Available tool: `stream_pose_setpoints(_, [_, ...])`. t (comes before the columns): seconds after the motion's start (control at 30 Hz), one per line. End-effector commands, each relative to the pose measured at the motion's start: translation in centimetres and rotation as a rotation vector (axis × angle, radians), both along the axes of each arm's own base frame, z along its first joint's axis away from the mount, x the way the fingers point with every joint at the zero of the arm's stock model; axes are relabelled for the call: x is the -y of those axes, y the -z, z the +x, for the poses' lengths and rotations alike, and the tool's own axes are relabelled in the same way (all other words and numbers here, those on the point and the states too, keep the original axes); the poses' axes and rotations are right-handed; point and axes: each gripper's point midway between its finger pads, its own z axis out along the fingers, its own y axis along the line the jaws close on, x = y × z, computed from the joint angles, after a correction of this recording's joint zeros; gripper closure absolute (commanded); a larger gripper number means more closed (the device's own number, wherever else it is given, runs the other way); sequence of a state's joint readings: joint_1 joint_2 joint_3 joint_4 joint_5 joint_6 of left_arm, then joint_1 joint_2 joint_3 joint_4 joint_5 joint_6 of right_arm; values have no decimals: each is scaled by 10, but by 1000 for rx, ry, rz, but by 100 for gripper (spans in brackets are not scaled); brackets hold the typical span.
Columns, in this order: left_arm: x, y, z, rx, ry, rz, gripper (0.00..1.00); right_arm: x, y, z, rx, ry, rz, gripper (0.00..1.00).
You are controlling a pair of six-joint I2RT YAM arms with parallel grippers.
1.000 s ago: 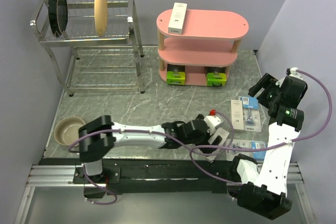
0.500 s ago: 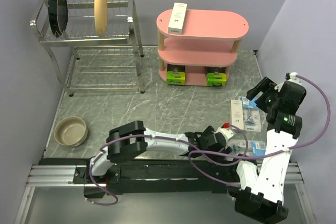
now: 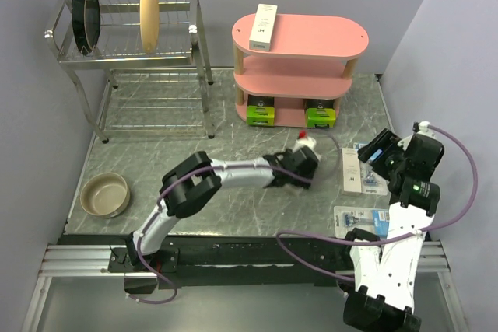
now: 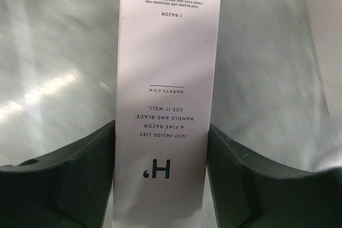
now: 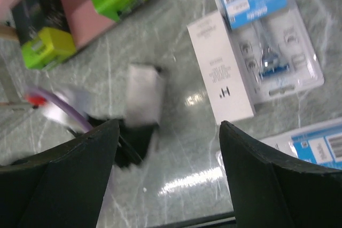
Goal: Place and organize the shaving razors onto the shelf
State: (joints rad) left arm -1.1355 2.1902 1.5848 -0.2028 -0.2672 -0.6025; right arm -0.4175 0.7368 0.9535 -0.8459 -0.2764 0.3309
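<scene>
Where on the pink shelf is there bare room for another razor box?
Top board: bare right of the white box at its left end. Middle board: looks bare. Bottom tier: crowded, lime-green boxes at both ends, a gap between.

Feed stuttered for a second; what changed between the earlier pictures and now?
The left gripper closed on a slim white box near the front edge and carried it toward the pink shelf. The right gripper, open, drifted slightly nearer its base. Unchanged: the shelved white box on top, both green boxes on the bottom tier, the loose box and blister packs on the table.
</scene>
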Motion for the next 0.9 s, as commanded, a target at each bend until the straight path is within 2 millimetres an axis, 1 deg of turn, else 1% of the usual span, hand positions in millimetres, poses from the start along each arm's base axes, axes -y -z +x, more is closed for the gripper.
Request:
stream_pose_setpoints(0.0, [19,-20,21,-41,-64,-119,25,-7,39,-6,-114,-32,42,18])
stream_pose_setpoints(0.03, [29,-29,10,-85,-20,-173,18,-9,44,-8,-135,-41,48,18])
stream_pose_setpoints(0.07, [31,-30,2,-110,5,-195,10,-10,51,-9,-152,-44,59,18])
stream_pose_setpoints(0.1, [39,-44,-1,-100,39,-249,1,-14,51,-8,-153,-67,57,18])
stream_pose_setpoints(0.13, [43,-66,-12,-72,95,-269,1,-17,51,-7,-153,-82,52,18])
stream_pose_setpoints(0.2, [33,-84,-13,-36,71,-263,0,-24,51,-4,-159,-120,42,18])
stream_pose_setpoints(0.23, [21,-113,-11,-16,43,-284,0,-26,54,-3,-169,-121,46,18])
stream_pose_setpoints(0.27, [5,-114,-9,-5,8,-260,0,-30,57,-3,-178,-130,55,18])
stream_pose_setpoints(0.3, [-9,-121,-7,-2,-17,-252,1,-35,62,-2,-199,-146,76,18])
stream_pose_setpoints(0.33, [-34,-147,0,2,-68,-277,1,-47,65,-1,-209,-194,89,18])
stream_pose_setpoints(0.37, [-60,-129,-2,-32,-97,-236,0,-53,69,1,-218,-222,92,18])
stream_pose_setpoints(0.4, [-87,-128,13,-46,-158,-228,1,-58,76,4,-247,-243,83,18])
stream_pose_setpoints(0.43, [-109,-144,15,-47,-197,-258,0,-72,79,5,-258,-303,71,18])
stream_pose_setpoints(0.47, [-138,-120,12,-91,-233,-194,1,-78,80,10,-255,-333,58,18])
stream_pose_setpoints(0.5, [-161,-117,23,-120,-270,-196,1,-82,88,14,-287,-352,48,18])
stream_pose_setpoints(0.53, [-174,-123,21,-113,-257,-197,0,-84,92,17,-295,-366,34,18])
stream_pose_setpoints(0.57, [-190,-112,17,-129,-263,-156,1,-104,92,20,-280,-458,1,18])
stream_pose_setpoints(0.6, [-199,-113,20,-119,-263,-152,1,-110,99,24,-294,-490,-24,18])
stream_pose_setpoints(0.63, [-204,-122,19,-75,-230,-154,1,-114,103,28,-292,-508,-58,18])
stream_pose_setpoints(0.67, [-209,-121,18,-64,-224,-148,1,-124,103,33,-281,-544,-81,18])
stream_pose_setpoints(0.7, [-212,-126,22,-45,-236,-162,0,-126,113,36,-319,-544,-96,18])
stream_pose_setpoints(0.73, [-212,-136,22,-26,-224,-193,1,-127,116,38,-329,-534,-103,18])
stream_pose_setpoints(0.77, [-211,-141,25,-11,-213,-211,1,-128,114,42,-330,-528,-112,18])
stream_pose_setpoints(0.8, [-211,-150,32,19,-216,-236,1,-135,119,42,-349,-551,-128,18])
stream_pose_setpoints(0.83, [-213,-155,37,46,-218,-233,1,-136,121,43,-356,-558,-150,17])
stream_pose_setpoints(0.87, [-214,-160,41,64,-221,-242,1,-133,123,45,-368,-543,-189,17])
